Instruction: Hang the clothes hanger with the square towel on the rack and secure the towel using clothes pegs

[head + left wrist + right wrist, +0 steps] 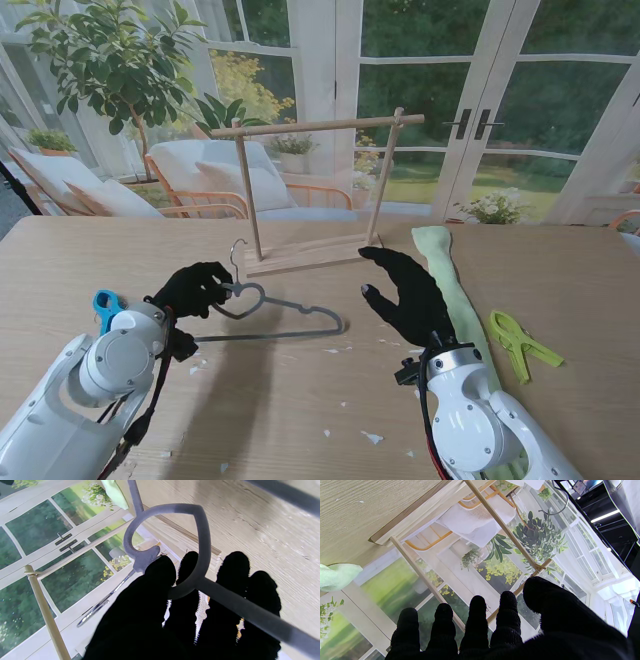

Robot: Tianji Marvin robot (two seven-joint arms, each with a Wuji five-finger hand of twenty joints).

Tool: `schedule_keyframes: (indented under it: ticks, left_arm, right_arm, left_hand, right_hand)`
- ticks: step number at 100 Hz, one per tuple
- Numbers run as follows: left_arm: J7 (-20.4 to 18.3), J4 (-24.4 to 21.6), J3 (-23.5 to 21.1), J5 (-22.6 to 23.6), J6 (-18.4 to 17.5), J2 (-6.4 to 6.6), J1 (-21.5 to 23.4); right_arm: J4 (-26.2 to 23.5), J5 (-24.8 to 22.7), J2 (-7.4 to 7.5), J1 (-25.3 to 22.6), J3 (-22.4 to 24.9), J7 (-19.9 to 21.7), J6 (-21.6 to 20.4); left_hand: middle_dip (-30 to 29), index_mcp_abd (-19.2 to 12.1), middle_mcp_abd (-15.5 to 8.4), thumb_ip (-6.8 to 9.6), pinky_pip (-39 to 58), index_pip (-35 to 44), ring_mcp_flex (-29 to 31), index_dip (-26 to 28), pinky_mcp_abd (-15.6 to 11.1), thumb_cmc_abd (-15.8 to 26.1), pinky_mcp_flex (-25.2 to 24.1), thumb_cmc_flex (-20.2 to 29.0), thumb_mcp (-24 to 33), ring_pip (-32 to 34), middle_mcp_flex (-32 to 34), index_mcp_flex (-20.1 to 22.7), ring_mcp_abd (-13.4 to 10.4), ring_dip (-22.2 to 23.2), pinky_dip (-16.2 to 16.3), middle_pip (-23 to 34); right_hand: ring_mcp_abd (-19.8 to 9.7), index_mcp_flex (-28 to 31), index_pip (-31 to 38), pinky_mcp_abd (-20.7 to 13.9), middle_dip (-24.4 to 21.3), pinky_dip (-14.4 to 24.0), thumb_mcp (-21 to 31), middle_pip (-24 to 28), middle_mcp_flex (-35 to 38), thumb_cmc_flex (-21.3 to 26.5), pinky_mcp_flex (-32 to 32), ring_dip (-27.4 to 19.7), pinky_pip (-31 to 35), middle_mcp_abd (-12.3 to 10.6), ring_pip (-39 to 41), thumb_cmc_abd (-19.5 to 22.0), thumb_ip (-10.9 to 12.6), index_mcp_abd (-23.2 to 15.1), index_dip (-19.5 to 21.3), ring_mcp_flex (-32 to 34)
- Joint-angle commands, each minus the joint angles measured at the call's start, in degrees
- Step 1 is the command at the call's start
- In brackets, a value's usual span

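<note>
Gripping the grey clothes hanger (285, 318) at its neck, the left hand (192, 289) is pinching the loop just under the metal hook (237, 252); the left wrist view is showing the thumb (152, 580) pressing on the neck piece with the other fingers curled behind the wire. Hanger is held up in the air near the table's middle, just nearer to me than the wooden rack (315, 190), clear of the table.

Right hand (405, 293) is hovering empty, fingers spread apart and pointing toward the rack base; the right wrist view is showing all fingertips (477, 605) clear of everything.

Rack is standing upright toward the far edge of the table (560, 400), nothing hanging on its crossbar. Pale green towel (450, 285) is lying in a long strip to the right of the right hand, running from near the rack base toward the near edge. Lime green peg (520, 343) is sitting just right of the towel. Blue peg (104, 306) is lying beside the left wrist, toward the left edge. White flecks (371, 437) are scattered near the near edge.
</note>
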Motion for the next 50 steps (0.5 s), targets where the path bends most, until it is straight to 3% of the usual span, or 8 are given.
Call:
schedule_keyframes:
  ticks: [1,26,50]
  left_arm:
    - [-0.5,-1.0,0.1,-1.0,0.8,-0.56,-0.3]
    - [0.1,-3.2,1.0,-4.4,2.5,-1.07,-0.9]
    - [-0.5,-6.3,1.8,-8.6,3.9,-1.31,-1.0]
  right_arm:
    - [-0.3,0.0,-0.40,-0.4,-0.2,0.7,0.0]
    - [-0.4,0.0,-0.42,-0.5,-0.1,0.5,-0.2]
    - [-0.4,0.1,-0.45,-0.6,0.0,0.4,-0.5]
  left_hand:
    - [1.5,-3.6,1.6,1.70,5.3,4.7,2.3,2.3,2.4,3.4,1.2,5.1,-1.7,3.9,-1.4,-0.6,0.9,2.0,2.8,1.1]
    - [7.2,-3.4,1.4,1.77,7.0,4.6,0.6,2.6,2.0,3.2,1.9,5.7,-1.4,11.1,-4.0,-0.7,-2.3,7.2,8.1,0.7]
    - [10.6,-2.1,1.4,1.81,7.6,5.7,1.4,3.5,1.0,2.6,3.1,6.9,1.7,13.2,-2.9,-1.6,-4.4,8.4,11.2,1.1]
  right_hand:
    - [0.5,0.4,0.0,0.4,0.3,20.2,0.7,0.6,0.3,-0.6,0.1,0.5,-0.2,0.2,0.6,-0.5,-1.9,-0.1,0.8,-0.9]
    - [0.6,0.5,0.1,0.5,0.2,20.4,0.6,0.5,0.3,-0.6,0.3,0.7,0.1,0.3,1.0,-0.5,-1.9,-0.1,0.8,-0.7]
    - [0.7,0.5,0.1,0.7,0.3,20.6,0.6,0.6,0.4,-0.6,0.5,0.8,0.4,0.3,1.1,-0.6,-1.9,-0.1,0.8,-0.6]
